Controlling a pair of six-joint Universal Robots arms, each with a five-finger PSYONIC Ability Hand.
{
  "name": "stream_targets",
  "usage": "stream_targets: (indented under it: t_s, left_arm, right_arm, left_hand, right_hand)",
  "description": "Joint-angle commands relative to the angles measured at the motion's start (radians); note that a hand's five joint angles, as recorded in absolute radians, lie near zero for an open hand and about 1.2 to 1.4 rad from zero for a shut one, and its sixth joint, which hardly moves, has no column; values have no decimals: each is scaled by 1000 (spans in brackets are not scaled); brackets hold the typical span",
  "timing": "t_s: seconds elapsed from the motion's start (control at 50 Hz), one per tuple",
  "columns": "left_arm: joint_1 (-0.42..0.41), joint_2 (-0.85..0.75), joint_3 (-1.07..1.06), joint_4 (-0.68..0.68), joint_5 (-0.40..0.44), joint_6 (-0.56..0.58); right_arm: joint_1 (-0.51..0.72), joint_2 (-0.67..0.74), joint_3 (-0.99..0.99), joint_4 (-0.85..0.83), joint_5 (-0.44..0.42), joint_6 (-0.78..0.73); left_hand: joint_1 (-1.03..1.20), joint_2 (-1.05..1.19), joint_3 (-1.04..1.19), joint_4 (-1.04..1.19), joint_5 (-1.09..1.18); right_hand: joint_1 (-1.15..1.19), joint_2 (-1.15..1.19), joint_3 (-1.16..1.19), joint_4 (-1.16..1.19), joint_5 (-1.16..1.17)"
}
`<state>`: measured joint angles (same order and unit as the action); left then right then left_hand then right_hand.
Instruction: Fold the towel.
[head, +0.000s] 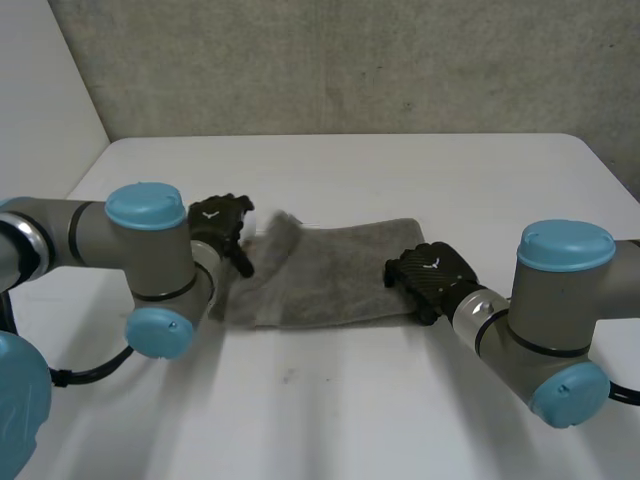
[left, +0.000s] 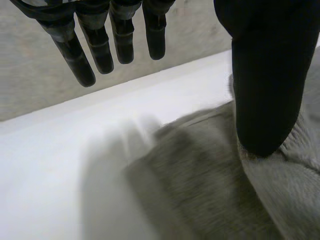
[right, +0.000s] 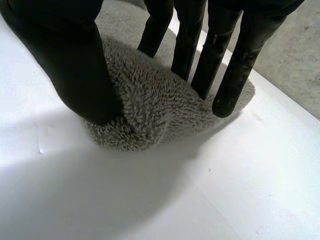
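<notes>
As the towel (head: 330, 275) lies in a long grey strip across the middle of the white table (head: 400, 170), each hand has one short end. My guess is that this is so one end can be carried over to the other.

9 o'clock end: the left hand (head: 222, 225).
- Its fingers (left: 100, 45) are straight and spread, clear of the cloth, over bare table.
- Only the thumb (left: 265, 100) reaches the towel's edge.
- The hand is wide and clasps nothing. It reads as a grasp not yet closed.
- The cloth here is rumpled, with one corner standing up toward 12 o'clock.

Mid-strip: flat, with no hand on it.

3 o'clock end: the right hand (head: 430, 272).
- The thumb sits on one side of a raised hump of pile and the fingers on the other.
- The cloth is gathered between them, so this end is pinched.
- The likely reason is a firm hold for lifting this end over toward 9 o'clock.

Risk, as I judge it: a thumb alone is no anchor. A pull from the 3 o'clock side could drag the whole strip rather than fold it.
</notes>
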<state>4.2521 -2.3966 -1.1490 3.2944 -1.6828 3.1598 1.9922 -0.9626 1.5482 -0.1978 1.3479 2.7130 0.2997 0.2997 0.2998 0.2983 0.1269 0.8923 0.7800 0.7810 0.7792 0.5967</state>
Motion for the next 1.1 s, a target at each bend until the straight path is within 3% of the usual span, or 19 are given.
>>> stream_targets:
  t_s: [0.02, 0.08, 0.2, 0.36, 0.4, 0.46, 0.5, 0.52, 0.56, 0.66, 0.76, 0.78, 0.8, 0.82, 0.84, 0.88, 0.9, 1.0, 1.1]
  left_arm:
    - [-6, 57, -90, 2, -20, 32]
    - [-18, 89, -136, 2, 1, 32]
    - [-37, 154, -199, 2, 28, 31]
    - [-17, 287, -273, 5, 32, 32]
    - [21, 335, -293, 7, 32, 32]
    - [51, 353, -304, 7, 32, 32]
    - [104, 392, -328, 8, 34, 32]
    - [104, 392, -328, 8, 34, 32]
    - [144, 418, -353, 8, 37, 32]
    - [181, 430, -403, 10, 77, 32]
    - [207, 456, -451, 13, 123, 32]
    - [209, 461, -457, 14, 133, 32]
    - [209, 461, -457, 14, 133, 32]
    - [209, 461, -459, 14, 138, 32]
    - [203, 462, -454, 14, 138, 32]
    - [196, 461, -446, 13, 138, 32]
    - [196, 461, -446, 13, 138, 32]
    - [157, 452, -402, 11, 137, 28]
    - [88, 441, -354, 5, 133, 20]
  right_arm:
    - [-1, -10, 9, -12, 11, -10]
    - [-1, -24, 16, -31, 19, -12]
    - [-12, -57, 29, -72, 48, -22]
    - [-3, -100, -54, -77, 50, -268]
    - [42, -64, -159, -65, 53, -356]
    - [109, -31, -223, -55, 47, -369]
    - [239, 63, -382, -3, 19, -371]
    - [240, 64, -382, -3, 19, -371]
    - [330, 161, -508, 110, -53, -380]
    - [398, 287, -597, 283, -171, -423]
    - [413, 317, -599, 359, -179, -483]
    - [406, 303, -590, 357, -174, -472]
    - [405, 303, -589, 357, -174, -472]
    - [402, 277, -580, 356, -174, -440]
    - [402, 277, -580, 356, -174, -440]
    - [377, 199, -545, 330, -179, -299]
    - [376, 199, -545, 330, -179, -299]
    - [263, 3, -398, 180, -174, 20]
    - [196, -93, -301, 110, -153, 161]
  left_hand:
    - [2, 2, 2, 3, 0]
    - [-4, -4, -4, -3, -6]
    - [-45, -45, -45, -44, -47]
    - [-80, -80, -80, -79, -82]
    - [-92, -92, -92, -91, -94]
    - [-92, -92, -92, -91, -94]
    - [-92, -92, -92, -91, -94]
    - [-92, -92, -92, -91, -94]
    - [-92, -92, -92, -91, -94]
    - [-92, -92, -92, -91, -94]
    - [-92, -92, -92, -91, -94]
    - [-92, -92, -92, -91, -94]
    - [-92, -92, -92, -91, -94]
    - [-92, -92, -92, -91, -94]
    - [-92, -92, -92, -91, -94]
    - [-89, -89, -89, -88, -91]
    - [-89, -89, -89, -88, -91]
    - [-69, -69, -69, -67, -70]
    - [-60, -60, -60, -58, -61]
  right_hand:
    - [348, 461, 460, 461, 469]
    - [504, 616, 615, 617, 625]
    - [504, 616, 615, 617, 625]
    - [504, 616, 615, 617, 625]
    - [504, 616, 615, 617, 625]
    - [504, 616, 615, 617, 625]
    - [504, 616, 615, 617, 625]
    - [504, 616, 615, 617, 625]
    - [504, 616, 615, 617, 625]
    - [504, 616, 615, 617, 625]
    - [504, 616, 615, 617, 625]
    - [252, 364, 363, 365, 373]
    - [250, 362, 361, 363, 371]
    - [-32, 80, 79, 81, 89]
    - [-35, 77, 76, 78, 86]
    - [-611, -499, -500, -498, -490]
    - [-614, -501, -502, -500, -492]
    - [-718, -606, -606, -605, -597]
    - [-718, -606, -606, -605, -597]
